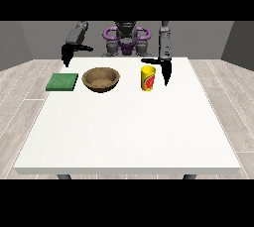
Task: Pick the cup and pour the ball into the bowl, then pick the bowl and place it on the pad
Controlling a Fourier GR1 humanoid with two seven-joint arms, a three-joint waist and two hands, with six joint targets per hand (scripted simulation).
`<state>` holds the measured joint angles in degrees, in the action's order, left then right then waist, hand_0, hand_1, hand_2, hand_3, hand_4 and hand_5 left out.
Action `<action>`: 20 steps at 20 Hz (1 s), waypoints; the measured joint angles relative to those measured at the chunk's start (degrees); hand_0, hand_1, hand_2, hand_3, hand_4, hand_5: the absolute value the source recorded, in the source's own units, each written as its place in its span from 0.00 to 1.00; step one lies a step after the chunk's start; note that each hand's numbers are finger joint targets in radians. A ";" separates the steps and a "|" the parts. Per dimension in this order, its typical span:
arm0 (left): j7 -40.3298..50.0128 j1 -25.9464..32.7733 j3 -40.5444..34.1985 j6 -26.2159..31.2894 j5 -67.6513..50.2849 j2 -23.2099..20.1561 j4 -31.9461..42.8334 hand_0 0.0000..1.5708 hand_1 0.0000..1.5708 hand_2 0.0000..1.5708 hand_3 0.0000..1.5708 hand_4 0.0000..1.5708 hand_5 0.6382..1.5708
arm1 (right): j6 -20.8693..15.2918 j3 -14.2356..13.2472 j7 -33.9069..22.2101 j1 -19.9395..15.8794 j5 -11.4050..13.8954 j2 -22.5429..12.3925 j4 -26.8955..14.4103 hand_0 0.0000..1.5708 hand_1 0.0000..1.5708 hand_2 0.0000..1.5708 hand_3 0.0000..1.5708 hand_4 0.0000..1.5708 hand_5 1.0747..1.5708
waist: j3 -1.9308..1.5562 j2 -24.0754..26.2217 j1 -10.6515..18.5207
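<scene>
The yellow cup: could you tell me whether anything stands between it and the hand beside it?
Nothing visible does. The yellow cup stands just beside the black hand at the view's right, with only bare white table between.

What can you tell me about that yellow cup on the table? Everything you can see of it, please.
The cup is yellow with a red and green mark on its side and looks like plastic or paper. It stands upright on the white table, to the right of the brown bowl and apart from it. The black hand at the view's right hangs close beside it, fingers pointing down, not closed round it. Whether anything lies inside cannot be seen.
</scene>
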<state>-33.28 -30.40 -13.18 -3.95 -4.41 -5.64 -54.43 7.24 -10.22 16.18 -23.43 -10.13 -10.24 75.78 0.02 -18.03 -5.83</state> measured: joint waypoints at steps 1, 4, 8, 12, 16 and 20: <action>-1.19 -0.23 -0.29 -0.47 0.17 0.04 1.71 0.00 0.00 0.00 0.00 0.00 0.75 | 0.22 -0.15 -0.61 -0.38 -0.39 -0.31 0.32 0.00 0.00 0.00 0.00 0.00 1.00 | 0.00 0.02 -0.44; -3.37 -1.99 -0.98 -1.06 0.39 -0.72 5.34 0.00 0.00 0.00 0.00 0.00 0.75 | 1.23 -1.03 -0.02 -0.96 -1.12 -1.36 -0.79 0.00 0.00 0.00 0.00 0.00 1.00 | 0.01 -0.69 -0.93; -6.60 -4.02 -2.38 -2.45 0.65 -1.98 9.70 0.00 0.00 0.00 0.00 0.00 0.73 | 4.05 -2.11 0.19 -1.53 -2.47 -3.97 -0.52 0.00 0.00 0.00 0.00 0.00 1.00 | 0.00 -2.92 -3.09; -9.47 -6.95 -3.46 -4.60 0.82 -2.14 13.74 0.00 0.00 0.00 0.00 0.00 0.75 | 5.35 -2.92 0.00 -2.62 -3.28 -5.77 0.04 0.00 0.00 0.00 0.00 0.00 1.00 | 0.01 -5.19 -4.78; -12.49 -5.58 -3.41 -9.02 2.24 -2.22 11.60 0.83 0.83 1.00 1.00 0.61 0.99 | 6.24 -3.46 0.40 -3.76 -3.99 -6.73 0.63 0.00 0.00 0.12 0.23 0.00 1.00 | -1.05 -6.84 -6.18; -12.91 -2.84 -2.44 -16.80 5.59 -2.37 7.30 0.84 0.84 1.00 1.00 0.66 0.97 | 7.15 -4.02 0.02 -5.27 -4.60 -8.23 1.08 0.00 0.00 0.00 0.24 0.00 1.00 | -1.63 -8.12 -7.87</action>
<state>-46.19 -33.24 -15.62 -20.75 1.18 -8.01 -47.14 14.39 -14.25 16.20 -28.71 -14.73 -18.46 76.86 -1.61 -26.15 -13.70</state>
